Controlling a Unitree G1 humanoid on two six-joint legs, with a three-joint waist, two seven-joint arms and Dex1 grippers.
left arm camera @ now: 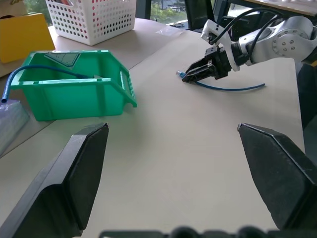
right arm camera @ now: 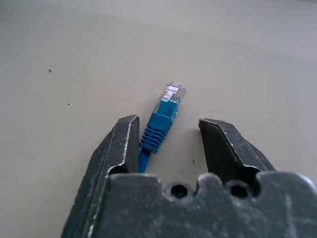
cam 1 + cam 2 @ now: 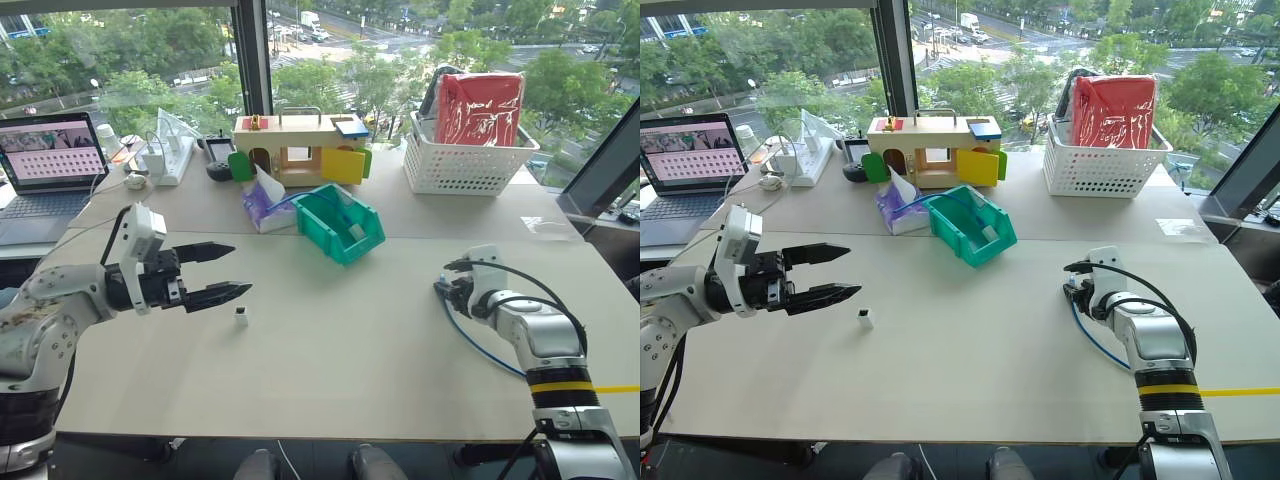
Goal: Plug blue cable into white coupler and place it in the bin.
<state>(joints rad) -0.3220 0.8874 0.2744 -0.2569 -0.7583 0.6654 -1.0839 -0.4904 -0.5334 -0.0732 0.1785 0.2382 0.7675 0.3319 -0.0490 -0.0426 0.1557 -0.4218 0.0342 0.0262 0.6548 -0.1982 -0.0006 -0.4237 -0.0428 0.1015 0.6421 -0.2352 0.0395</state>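
Observation:
The blue cable [image 3: 470, 336] lies on the tan table at the right, and its clear-tipped plug [image 2: 166, 110] sits between the fingers of my right gripper [image 2: 168, 124]. The plug rests against one finger, with a gap to the other, so the narrowed jaws are not clamped. The white coupler [image 3: 241, 317] stands alone on the table at the left. My left gripper [image 3: 241, 268] hovers well above and to the left of it, wide open and empty. The teal-green bin [image 3: 345, 246] sits at the table's middle back.
A second blue cord [image 3: 300, 198] arcs from a purple tissue pack [image 3: 264, 206] into the bin. Behind stand a wooden toy house [image 3: 300, 145], a white lattice basket [image 3: 465, 165] and a laptop [image 3: 45, 160].

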